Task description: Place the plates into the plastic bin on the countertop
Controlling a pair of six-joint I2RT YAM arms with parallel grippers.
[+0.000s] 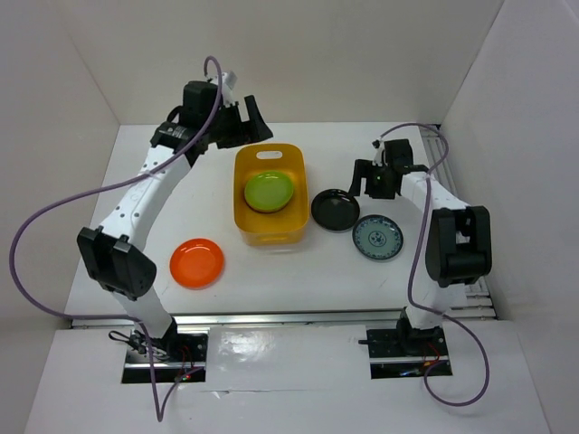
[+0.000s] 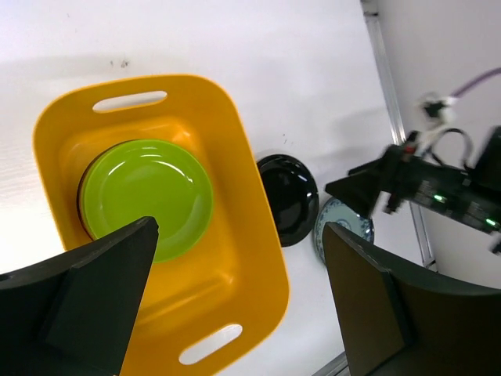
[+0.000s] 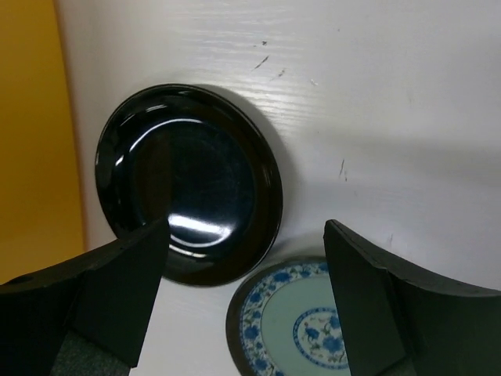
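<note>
The plates point(image 3: 188, 184) are judged to be light, stiff, shallow and glossy, so slipping is to be expected. A hold is best taken across the raised rim, since the flat face offers nothing to pinch. A lime green plate point(image 1: 268, 192) is seen lying in the plastic bin point(image 1: 246, 221), on top of something dark-edged. On the countertop point(image 1: 298, 276) an orange plate point(image 1: 197, 262) lies left of the bin, well apart from the rest. A black plate point(image 1: 336, 210) lies just right of the bin, and a patterned plate point(image 1: 377, 238) is set close against it. That side of the black rim is therefore crowded, while its far side is freer. The right gripper point(image 3: 244, 227) is held wide open and empty above the black plate. The left gripper point(image 2: 241, 227) is likewise spread wide and empty, above the bin.
</note>
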